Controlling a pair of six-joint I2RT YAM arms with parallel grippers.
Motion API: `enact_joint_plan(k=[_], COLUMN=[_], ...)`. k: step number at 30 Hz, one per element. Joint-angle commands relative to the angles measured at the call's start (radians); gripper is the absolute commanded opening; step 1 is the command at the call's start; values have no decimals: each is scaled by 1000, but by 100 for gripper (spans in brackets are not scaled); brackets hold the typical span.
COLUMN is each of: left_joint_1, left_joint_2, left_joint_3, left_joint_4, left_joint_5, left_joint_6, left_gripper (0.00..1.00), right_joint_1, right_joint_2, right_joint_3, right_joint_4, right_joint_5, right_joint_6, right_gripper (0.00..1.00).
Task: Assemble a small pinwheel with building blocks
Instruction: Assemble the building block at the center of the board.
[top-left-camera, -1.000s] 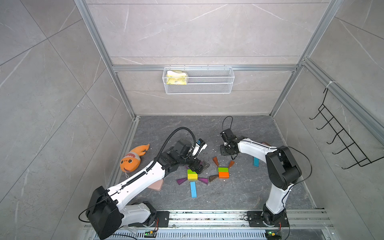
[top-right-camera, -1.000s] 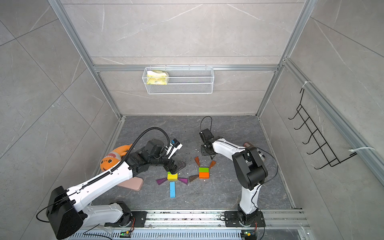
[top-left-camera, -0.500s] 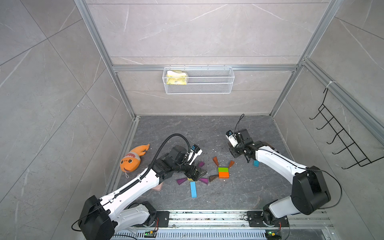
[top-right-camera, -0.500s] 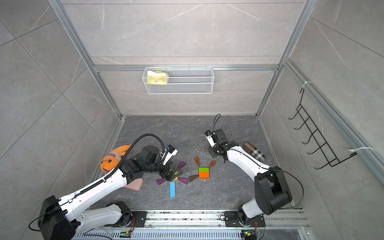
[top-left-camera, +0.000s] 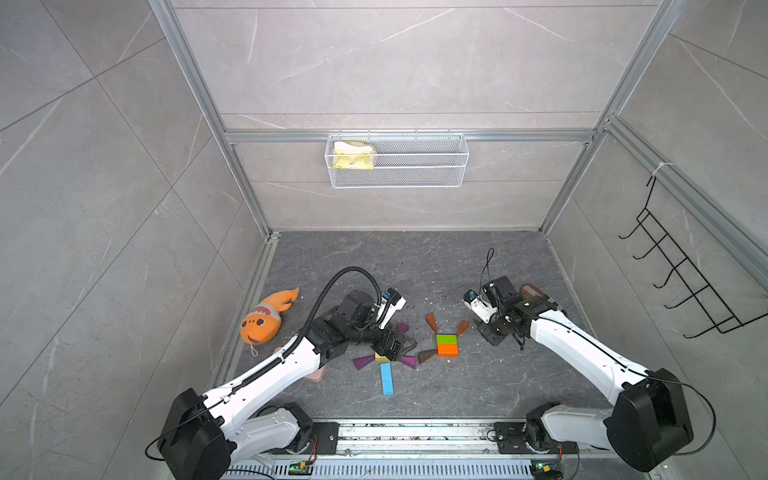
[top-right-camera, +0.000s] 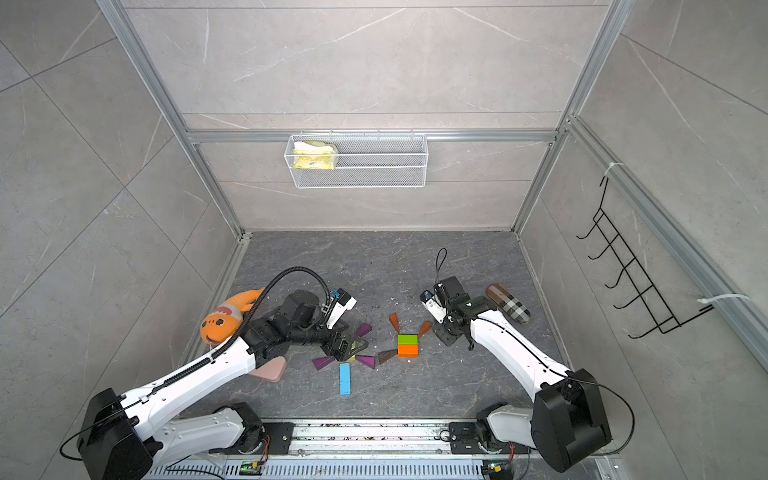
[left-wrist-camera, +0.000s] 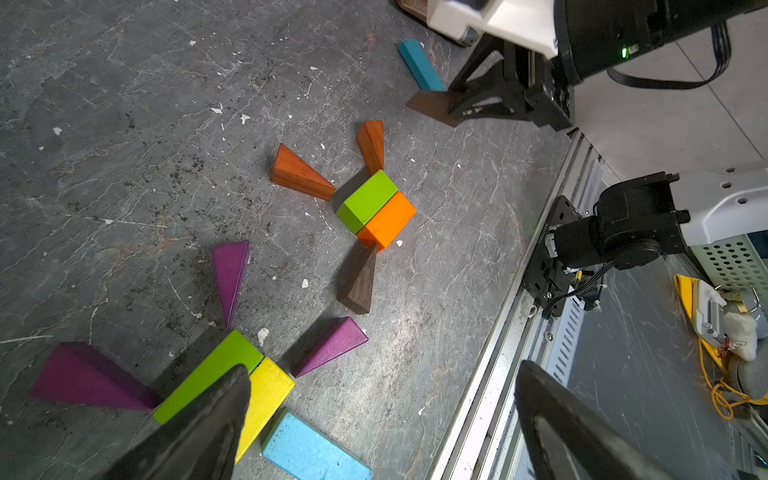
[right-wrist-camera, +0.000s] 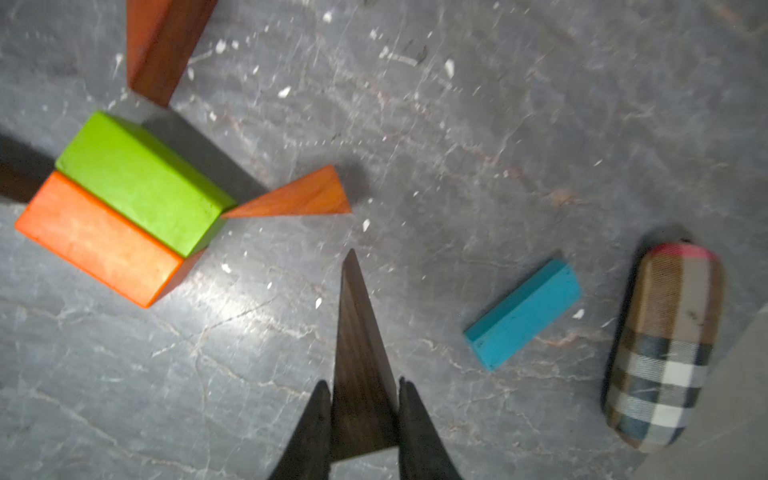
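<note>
My right gripper (right-wrist-camera: 362, 384) is shut on a brown wedge (right-wrist-camera: 361, 353), tip pointing away, just right of the green brick (right-wrist-camera: 141, 178) and orange brick (right-wrist-camera: 99, 241) lying side by side. Two orange wedges (top-left-camera: 431, 322) (top-left-camera: 462, 327) and another brown wedge (top-left-camera: 427, 356) fan out from that pair. My left gripper (left-wrist-camera: 384, 372) stands open, one finger over the green brick (left-wrist-camera: 212, 374) and yellow brick (left-wrist-camera: 266, 395). Three purple wedges (top-left-camera: 362, 363) (top-left-camera: 409, 362) (top-left-camera: 402, 329) and a blue bar (top-left-camera: 386, 379) surround them. A second blue bar (right-wrist-camera: 523, 313) lies loose.
An orange plush fish (top-left-camera: 266, 318) lies at the left wall and a plaid pouch (top-right-camera: 508, 302) at the right, behind my right arm. A pink object (top-right-camera: 270, 370) sits under my left arm. The metal rail (top-left-camera: 415, 432) runs along the front edge; a wire basket (top-left-camera: 397, 160) hangs on the back wall.
My right gripper has swung right and toward the front, ending beside the green and orange pair. My left gripper has shifted a little over the green and yellow bricks.
</note>
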Motion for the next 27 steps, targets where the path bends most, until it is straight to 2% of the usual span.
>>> enact_joint_plan(k=[1,8,16,22,27], left_joint_1=[6,14,17,17,17], left_joint_2=[-21,0,46,16,-3], left_joint_3=[13,8,34,28,23], left_joint_4=[41,64,82,65,43], left_joint_5=[-1,-17,-9,45,48], left_joint_6=[-13,-13,-32,-27,-20], left_gripper=[100,100,100,100,100], right_joint_1=[1,48,111,129,160], right_joint_2=[-19,37,60,130,163], right_joint_3=[-8,-9,-55,-48,-62], right_joint_4=[-96,-108,-77,-62,-46], right_joint_5=[-64,-90,-44,-47,-27], right_joint_6=[-19,-35,-37,-14,-13], right_gripper=[16,17,16,16,16])
